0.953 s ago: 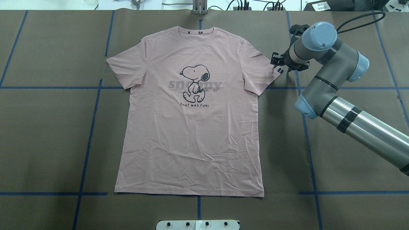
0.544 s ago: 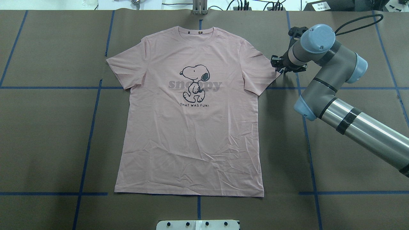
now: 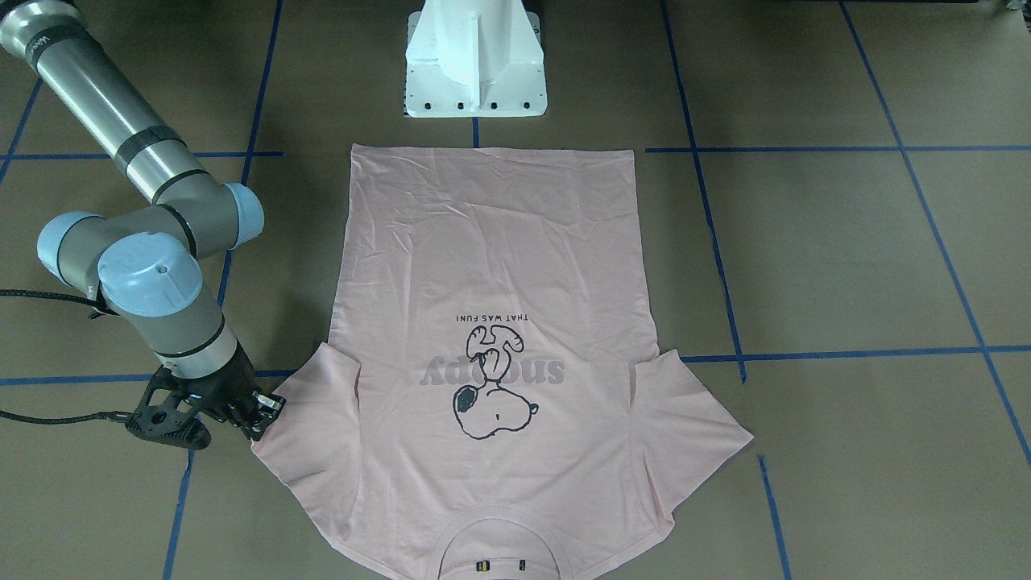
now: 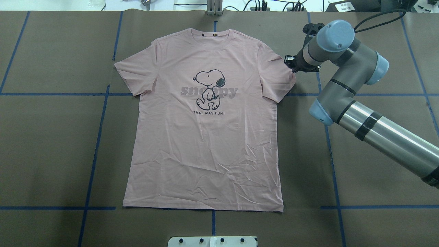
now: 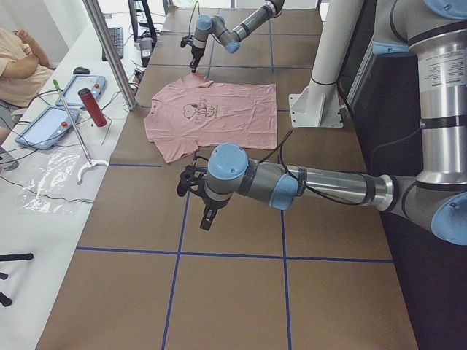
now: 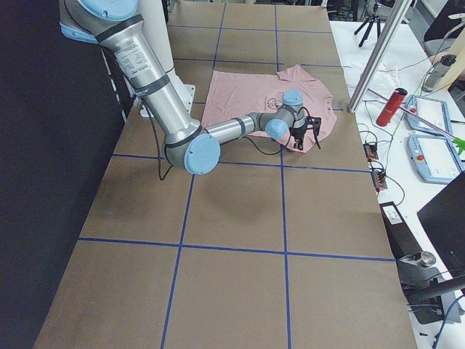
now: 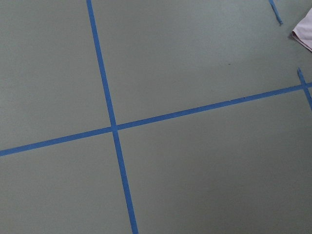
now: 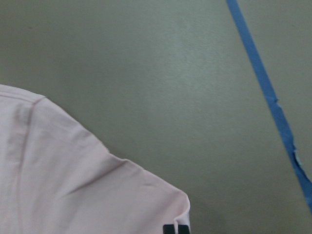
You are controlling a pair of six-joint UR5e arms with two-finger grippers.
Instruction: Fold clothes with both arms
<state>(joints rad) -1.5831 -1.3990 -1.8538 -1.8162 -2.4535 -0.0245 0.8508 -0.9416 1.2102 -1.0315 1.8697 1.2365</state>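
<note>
A pale pink T-shirt (image 4: pixel 205 144) with a cartoon dog print lies flat and face up on the brown table, collar away from the robot. My right gripper (image 4: pixel 291 65) sits low at the tip of the shirt's right sleeve and appears shut on its edge. In the front-facing view that gripper (image 3: pixel 264 409) touches the sleeve corner of the T-shirt (image 3: pixel 491 258). The right wrist view shows the sleeve corner (image 8: pixel 63 180), slightly raised, with a black tag at the bottom edge. My left gripper (image 5: pixel 188 182) hovers over bare table beyond the shirt's left sleeve. I cannot tell whether it is open or shut.
The white pedestal base (image 3: pixel 475 72) stands at the shirt's hem side. Blue tape lines grid the table (image 4: pixel 51 154). In the left side view, a side bench holds tablets and a red bottle (image 5: pixel 91 106), with a seated person beyond.
My right gripper moved left and slightly away from the robot. The sleeve tip shifted inward with it, and the sleeve tag is now covered in the overhead view.
</note>
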